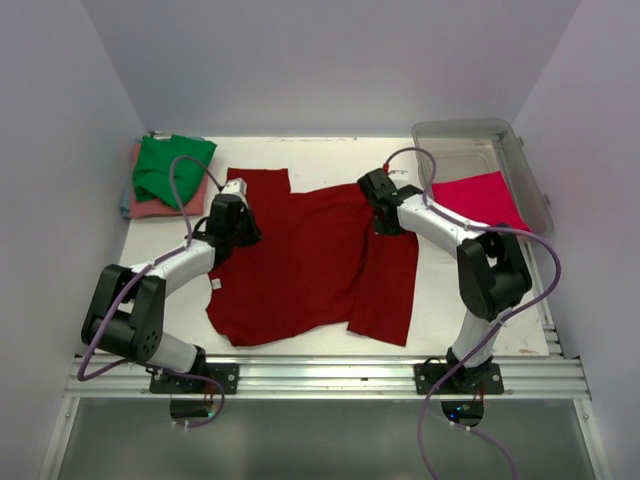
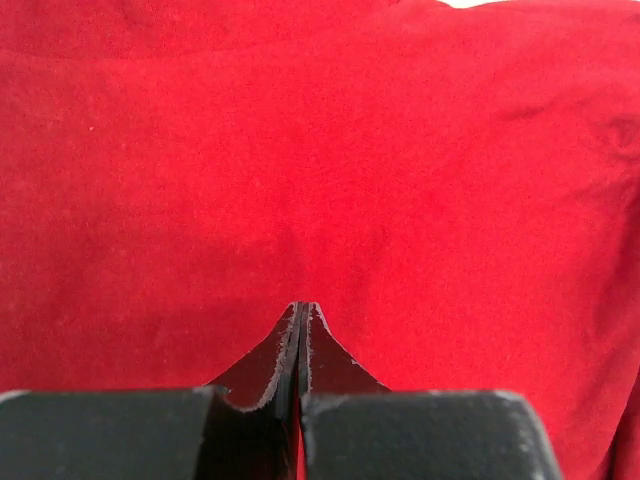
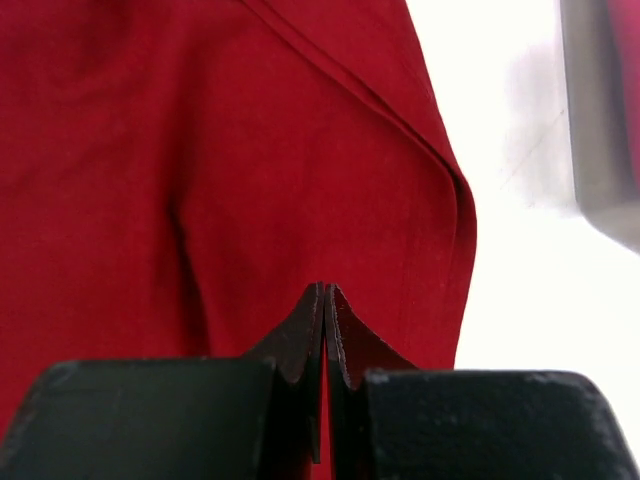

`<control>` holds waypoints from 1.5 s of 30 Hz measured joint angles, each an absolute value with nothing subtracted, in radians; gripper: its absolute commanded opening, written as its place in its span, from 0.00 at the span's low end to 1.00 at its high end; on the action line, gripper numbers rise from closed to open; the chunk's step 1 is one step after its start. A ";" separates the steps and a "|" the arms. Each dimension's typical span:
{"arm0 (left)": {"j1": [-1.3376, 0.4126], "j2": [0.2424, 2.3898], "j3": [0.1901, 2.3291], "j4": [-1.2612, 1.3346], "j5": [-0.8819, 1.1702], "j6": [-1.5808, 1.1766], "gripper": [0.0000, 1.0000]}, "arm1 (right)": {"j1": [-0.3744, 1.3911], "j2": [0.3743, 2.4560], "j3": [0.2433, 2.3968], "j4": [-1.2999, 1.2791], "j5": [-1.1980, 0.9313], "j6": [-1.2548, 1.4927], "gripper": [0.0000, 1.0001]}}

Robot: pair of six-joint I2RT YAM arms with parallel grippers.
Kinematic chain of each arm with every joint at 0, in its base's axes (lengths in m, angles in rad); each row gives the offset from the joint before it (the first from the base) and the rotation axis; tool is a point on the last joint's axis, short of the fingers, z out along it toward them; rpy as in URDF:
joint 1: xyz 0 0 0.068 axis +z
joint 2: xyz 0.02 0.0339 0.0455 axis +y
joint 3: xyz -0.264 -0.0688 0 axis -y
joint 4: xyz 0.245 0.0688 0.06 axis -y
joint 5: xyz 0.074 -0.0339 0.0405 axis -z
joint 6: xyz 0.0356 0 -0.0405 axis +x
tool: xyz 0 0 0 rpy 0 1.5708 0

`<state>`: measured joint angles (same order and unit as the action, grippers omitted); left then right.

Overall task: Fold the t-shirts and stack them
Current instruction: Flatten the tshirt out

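While the dark red shirt (image 1: 300,270) lies spread over the middle of the table (image 1: 450,300), a fold of it is judged to be the step in hand. Its far left part is clamped by the left gripper (image 2: 302,310) and its right part by the right gripper (image 3: 325,292). In both wrist views the fingers are pressed together, with a thin line of red cloth caught between them.

For the next move, both held points would need to be raised evenly and carried toward the near hem, so that the cloth is not dragged askew.

Far left of the red shirt, a green shirt (image 1: 172,165) is stacked on a salmon pink shirt (image 1: 150,208). To its far right, a bright pink shirt (image 1: 480,198) lies in a clear tub (image 1: 530,175).

In the top view both grips are hidden under the wrists. The collar cannot be made out, and the number of layers under the green shirt cannot be told.
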<state>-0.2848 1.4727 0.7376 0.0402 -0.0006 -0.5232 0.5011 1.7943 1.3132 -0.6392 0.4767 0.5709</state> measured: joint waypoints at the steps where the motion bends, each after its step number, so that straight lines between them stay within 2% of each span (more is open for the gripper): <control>1: -0.285 1.471 0.738 0.035 0.000 -0.524 0.00 | 0.503 1.798 1.308 -0.649 0.480 0.581 0.00; 9: -0.289 1.543 0.747 -0.001 -0.007 -0.538 0.00 | 0.500 1.988 1.353 -0.696 0.521 0.629 0.00; 13: -0.289 1.596 0.751 -0.048 -0.015 -0.541 0.00 | 0.497 2.020 1.400 -0.719 0.535 0.646 0.00; 28: -0.283 1.674 0.825 -0.043 -0.146 -0.576 0.00 | 0.427 2.034 1.402 -0.754 0.602 0.648 0.00; 45: -0.221 1.702 0.865 -0.062 -0.224 -0.583 0.00 | 0.363 1.940 1.260 -0.713 0.611 0.608 0.00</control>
